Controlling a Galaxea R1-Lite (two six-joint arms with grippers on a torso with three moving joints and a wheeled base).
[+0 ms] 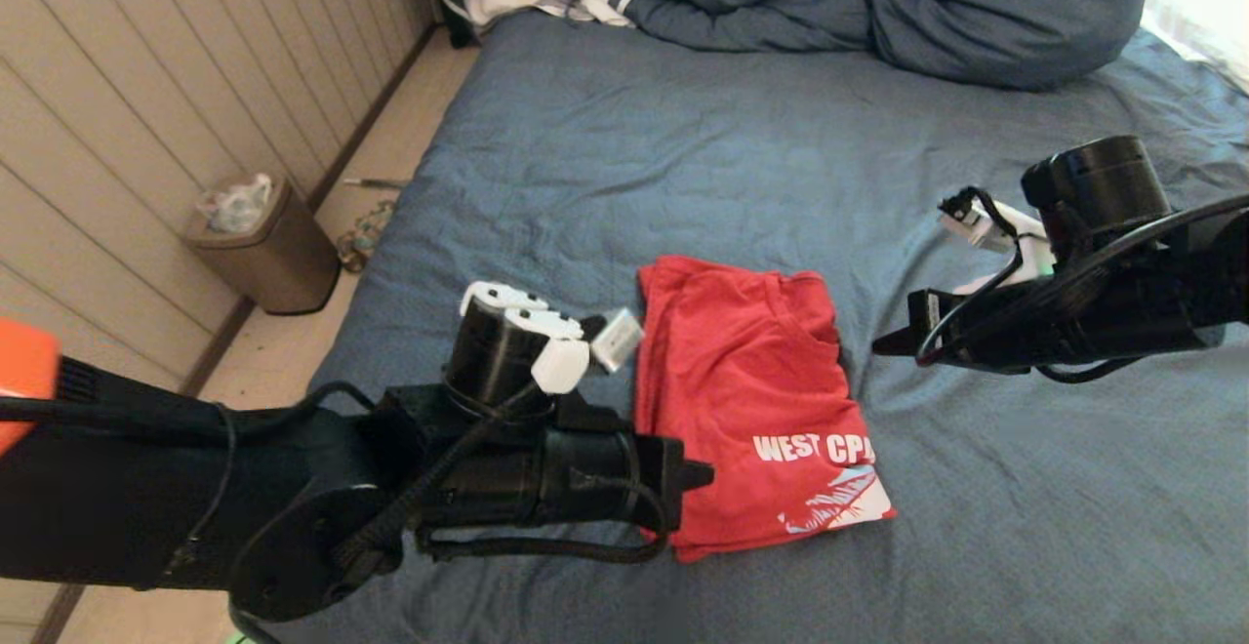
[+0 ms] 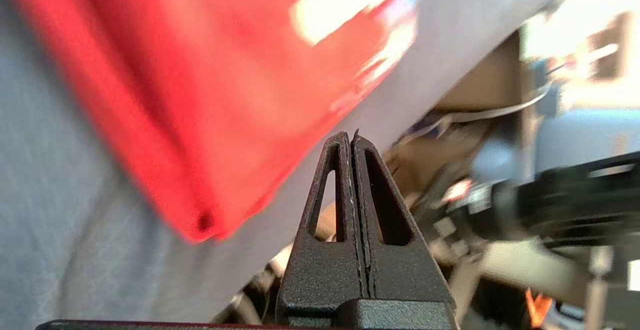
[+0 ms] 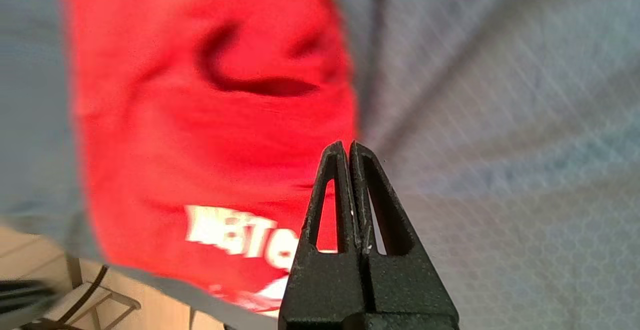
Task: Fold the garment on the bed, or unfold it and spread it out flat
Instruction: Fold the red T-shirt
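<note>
On the near middle of the wide bed, whose slate-blue sheet is lying in soft wrinkles with a fine woven grain, the red short-sleeved cotton T-shirt is resting as a folded, roughly rectangular bundle. Its far end is showing plain red fabric with a curved neckline crease, while its near right corner is carrying white block lettering and a white and light-blue graphic. The left gripper, a matte black wedge of textured plastic, is hanging just beside the shirt's near left edge; its two triangular, hollow-cored fingers are pressed together with nothing between them. The right gripper is hovering just off the shirt's right edge, above the bare sheet, and its fingers are likewise closed tip to tip on nothing. At the far end of the bed, a bunched dark-blue duvet is lying in puffy folds. On the floor to the left, a small tan bin with a clear liner is standing against the pale panelled wall.
</note>
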